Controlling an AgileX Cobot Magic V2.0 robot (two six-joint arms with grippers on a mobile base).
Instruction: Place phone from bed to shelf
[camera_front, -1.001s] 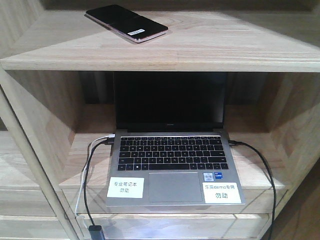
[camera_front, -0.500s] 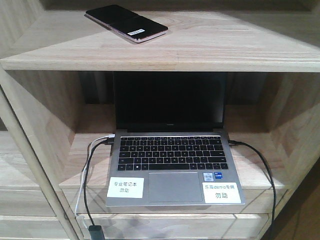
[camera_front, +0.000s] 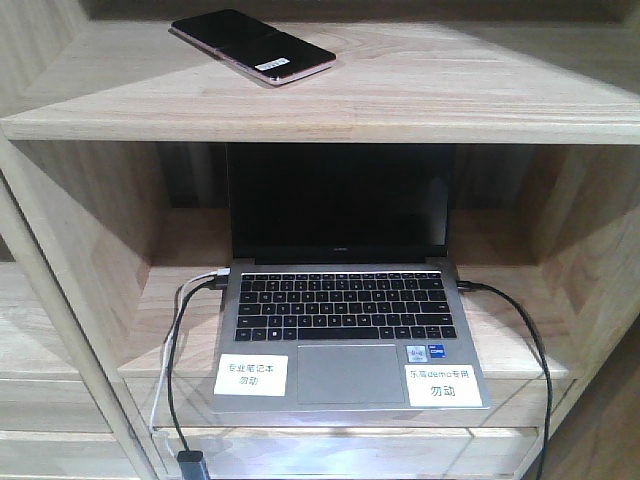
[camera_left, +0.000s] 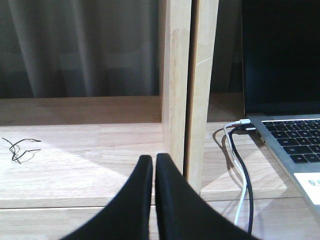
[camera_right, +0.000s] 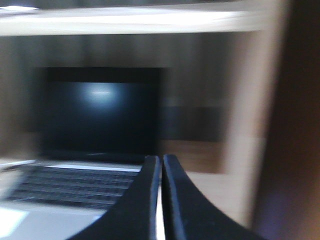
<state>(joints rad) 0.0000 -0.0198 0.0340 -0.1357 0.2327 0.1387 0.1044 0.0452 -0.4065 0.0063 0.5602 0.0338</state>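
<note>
The left arm's black gripper (camera_left: 154, 167) filled the bottom centre of the view, its two tapered fingers (camera_left: 137, 200) pressed together with only a thin seam between them. Just beyond their tips stood the paired pale-wood upright dividers of the light plank shelf (camera_left: 189, 90), a narrow dark gap running between them. To the right, an open grey laptop with a dark screen and black keys (camera_left: 285, 90) sat on the board, with a white cable (camera_left: 243, 192) and a black cable (camera_left: 239, 160) plugged into its near corner and trailing toward the camera. On the left board lay a small tangle of thin dark wire (camera_left: 19, 148), with grey curtain folds (camera_left: 80, 47) behind.
</note>
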